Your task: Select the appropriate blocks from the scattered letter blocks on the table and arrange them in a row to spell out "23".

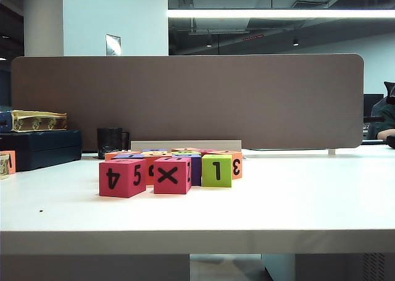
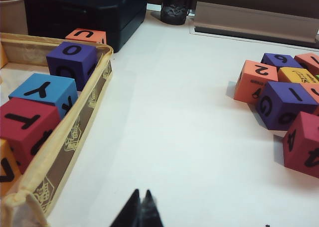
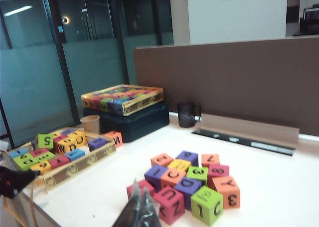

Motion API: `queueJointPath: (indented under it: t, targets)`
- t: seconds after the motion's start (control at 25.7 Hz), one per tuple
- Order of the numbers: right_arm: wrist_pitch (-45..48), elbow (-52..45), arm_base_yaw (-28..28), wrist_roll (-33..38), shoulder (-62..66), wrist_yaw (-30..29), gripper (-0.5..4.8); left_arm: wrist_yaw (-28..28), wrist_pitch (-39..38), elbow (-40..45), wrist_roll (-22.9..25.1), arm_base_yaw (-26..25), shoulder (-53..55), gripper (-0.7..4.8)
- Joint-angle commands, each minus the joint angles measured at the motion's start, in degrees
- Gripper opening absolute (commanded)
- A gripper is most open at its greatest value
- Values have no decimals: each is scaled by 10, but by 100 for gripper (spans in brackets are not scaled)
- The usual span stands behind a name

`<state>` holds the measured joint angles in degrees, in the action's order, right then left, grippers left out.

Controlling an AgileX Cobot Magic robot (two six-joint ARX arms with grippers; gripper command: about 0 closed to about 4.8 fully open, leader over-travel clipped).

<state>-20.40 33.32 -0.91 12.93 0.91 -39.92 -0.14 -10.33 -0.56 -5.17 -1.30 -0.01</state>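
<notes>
The scattered letter blocks sit in one cluster mid-table (image 1: 296, 194). In front stand a pink cube with 4 and 5 (image 1: 122, 177), a pink X cube (image 1: 171, 175) and a lime-green cube showing 1 (image 1: 216, 171), with an orange cube showing 3 (image 1: 236, 165) beside it. An orange cube with 2 on top (image 2: 255, 81) lies at the cluster's far-left side. My left gripper (image 2: 141, 193) is shut and empty, low over bare table left of the cluster. My right gripper (image 3: 140, 197) is shut and empty, high up and well back from the cubes. Neither gripper shows in the exterior view.
A cloth-edged tray (image 2: 84, 112) holding several more cubes lies at the left. Behind it stand a dark case (image 1: 40, 146) with a patterned box (image 1: 37, 120) on top and a black cup (image 1: 110, 142). A grey-brown divider panel (image 1: 247, 102) closes the back.
</notes>
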Motion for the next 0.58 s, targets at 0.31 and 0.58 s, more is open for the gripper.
queueJointPath:
  t: [0.31,0.58]
  targets:
    - [6,70,0,25,4,-1,-1,4,-3,0,2,0,0,-6]
    - [-91,81,-2,17,4,30,-1,4,-3,0,2,0,0,-6]
